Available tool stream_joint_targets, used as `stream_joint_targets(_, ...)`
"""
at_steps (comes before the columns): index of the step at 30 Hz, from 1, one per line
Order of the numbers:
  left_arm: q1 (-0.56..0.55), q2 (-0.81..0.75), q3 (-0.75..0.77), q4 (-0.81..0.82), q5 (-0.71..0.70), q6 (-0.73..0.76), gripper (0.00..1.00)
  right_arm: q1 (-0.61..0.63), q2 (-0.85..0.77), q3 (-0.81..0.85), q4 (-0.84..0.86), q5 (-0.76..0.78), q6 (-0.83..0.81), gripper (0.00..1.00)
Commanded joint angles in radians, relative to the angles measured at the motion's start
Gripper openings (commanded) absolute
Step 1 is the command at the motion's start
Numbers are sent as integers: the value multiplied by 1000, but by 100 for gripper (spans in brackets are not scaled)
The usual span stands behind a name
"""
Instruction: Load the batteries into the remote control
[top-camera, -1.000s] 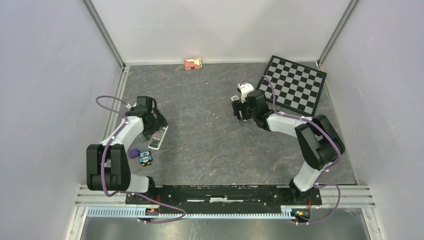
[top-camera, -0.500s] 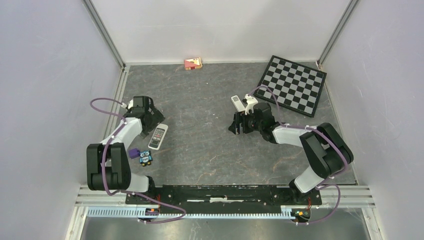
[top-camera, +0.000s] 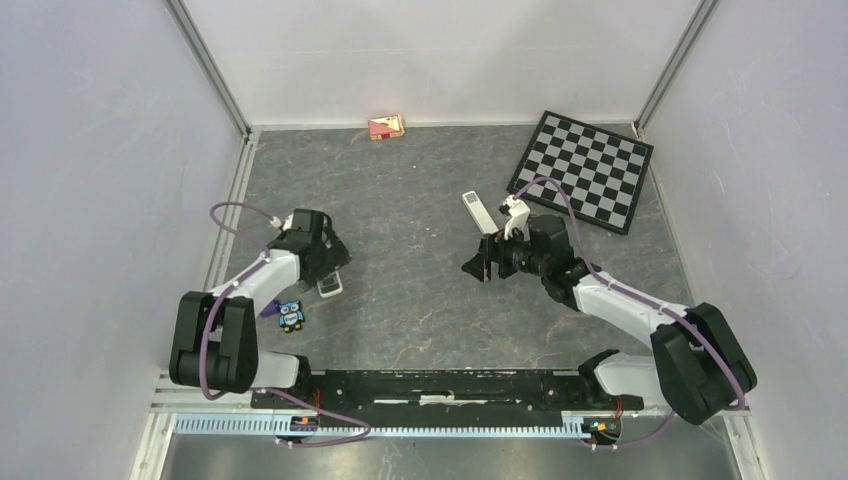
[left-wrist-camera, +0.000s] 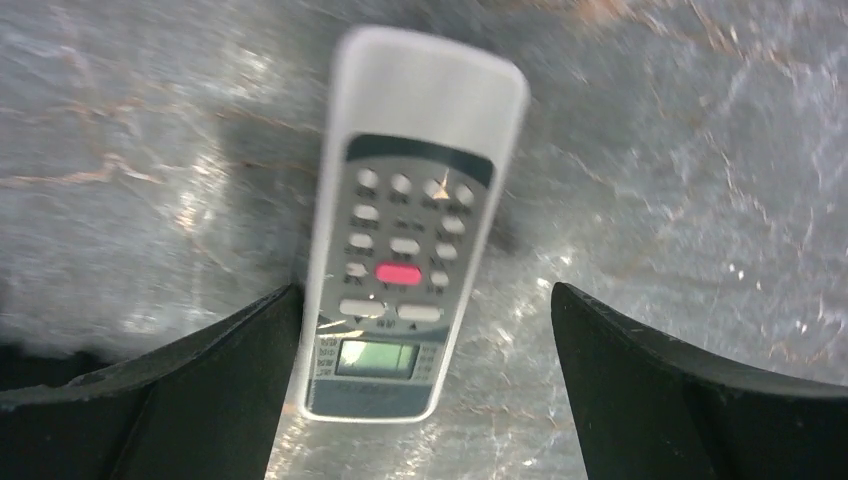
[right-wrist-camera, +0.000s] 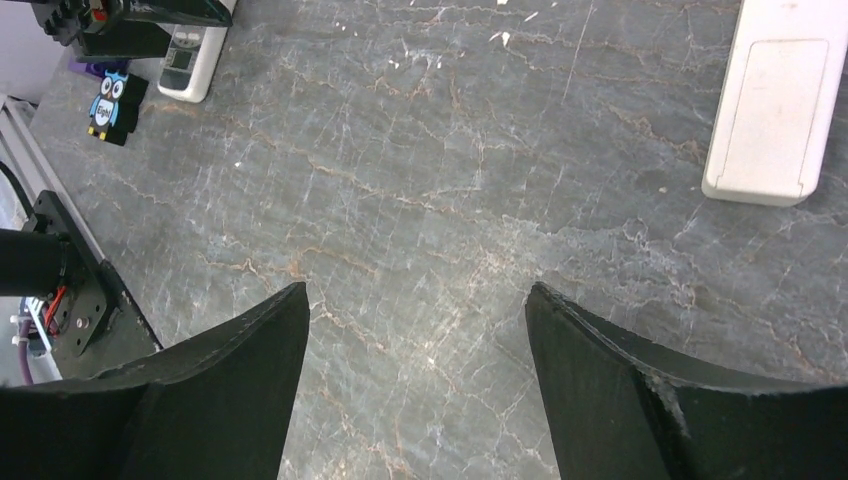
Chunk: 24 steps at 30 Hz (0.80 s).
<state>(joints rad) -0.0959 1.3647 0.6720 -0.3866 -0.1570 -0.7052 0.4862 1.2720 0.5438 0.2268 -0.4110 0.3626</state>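
Okay, left gripper (left-wrist-camera: 422, 290) is spread wide, holding nothing, hanging low over the grey remote (left-wrist-camera: 405, 240). That remote lies face up on the table (top-camera: 420, 310), buttons and a red key showing, its small display end sitting between the two jaws. One finger (left-wrist-camera: 200, 380) is right at the remote's edge (touching or not, I can't tell from the wrist view), and the other stands well clear on the far side.

Over to my right gripper (right-wrist-camera: 415, 290): jaws apart too, nothing between them but bare marbled tabletop. Just beyond it, toward the back of the table, lies the white remote (right-wrist-camera: 780, 100), back side up, a rectangular panel outlined on it. From above, the white remote sits between that gripper and the checkerboard (top-camera: 583, 170), near the board's corner and apart from both.

So the two remotes are well apart, grey one on the left half of the table, white one right of centre. A little blue owl figure (top-camera: 291, 316) stands near the grey remote, on the side toward the arm bases. A small red box (top-camera: 386, 127) rests against the back wall.
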Motion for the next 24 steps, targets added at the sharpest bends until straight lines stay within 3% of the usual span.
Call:
stream_joint_targets(1,-102,-23,-13,-12,-59,11,100,2,-39,-33,-41,-5,-7,83)
stream_joint_targets(10,-201,93,84,-171,-290,-39,95,2,-54,-104,0,-11,56,78)
stream_joint_targets(18,-205,151,115,-170,-254,-82,69,2,-50,-89,-41,3,52,75)
stream_joint_targets(24,-210,50,39,-92,-95,-73,49,2,-54,-63,-65,11,47,76)
